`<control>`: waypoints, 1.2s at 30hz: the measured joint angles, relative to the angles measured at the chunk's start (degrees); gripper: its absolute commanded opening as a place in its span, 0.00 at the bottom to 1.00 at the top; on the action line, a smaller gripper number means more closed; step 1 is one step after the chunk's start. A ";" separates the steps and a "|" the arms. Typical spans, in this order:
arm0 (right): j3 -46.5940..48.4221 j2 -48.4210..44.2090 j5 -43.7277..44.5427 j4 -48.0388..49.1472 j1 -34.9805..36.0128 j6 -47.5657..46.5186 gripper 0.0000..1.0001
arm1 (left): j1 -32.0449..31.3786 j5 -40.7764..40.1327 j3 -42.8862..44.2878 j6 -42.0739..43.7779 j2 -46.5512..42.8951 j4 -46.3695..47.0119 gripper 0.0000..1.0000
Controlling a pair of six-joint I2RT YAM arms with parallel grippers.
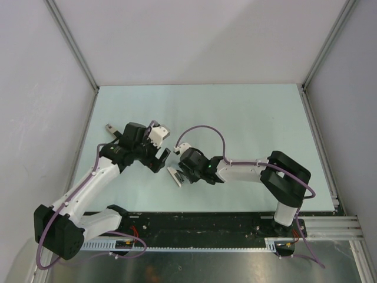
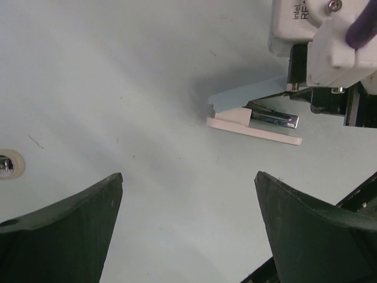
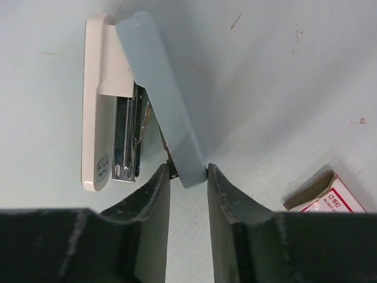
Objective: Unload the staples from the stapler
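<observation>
- Far left in the top view, a small pale object (image 1: 109,127) lies on the light green tabletop (image 1: 247,118), well apart from the work.
- The left end effector (image 2: 188,175) hovers with its dark fingers spread wide and nothing between them. It faces the stapler from nearby.
- The cream-based stapler with a pale blue-grey plastic lid (image 3: 97,106) lies mid-tabletop between the two arms. Its lid is swung open, baring the shiny metal magazine (image 3: 125,135).
- I cannot make out the staples themselves; any strip would sit in that channel.
- The stapler looks light, stiff and smooth, so it would probably skid or tip about its hinge. Pinning the cream base seems the safest hold.
- A staple strip is thin and likely to snap. Grip it by its long sides or slide it out lengthwise.
- The right end effector (image 3: 188,174) is almost fully closed, pinching the lid's free end.
- The opened lid and the right wrist crowd the magazine from the right, which leaves it open mainly from above.
- Near right, a small cardboard box with a red-and-white top (image 3: 325,196) sits beside the right fingers.
</observation>
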 measured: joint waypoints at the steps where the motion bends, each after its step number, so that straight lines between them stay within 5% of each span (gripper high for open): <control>1: 0.00 0.00 -0.09 0.07 0.00 0.00 0.23 | 0.00 -0.07 0.13 0.00 0.00 -0.02 1.00; 8: 1.75 0.96 1.70 -2.01 0.22 3.52 0.01 | 0.00 -0.31 1.18 0.07 0.00 -0.57 0.99; 21: 16.68 6.82 14.10 -23.47 2.12 27.61 0.00 | -0.02 -0.24 3.41 0.04 0.13 -0.94 1.00; 36: 18.08 8.94 14.62 -26.34 5.25 41.70 0.00 | -3.15 2.10 2.40 -1.49 12.90 1.73 1.00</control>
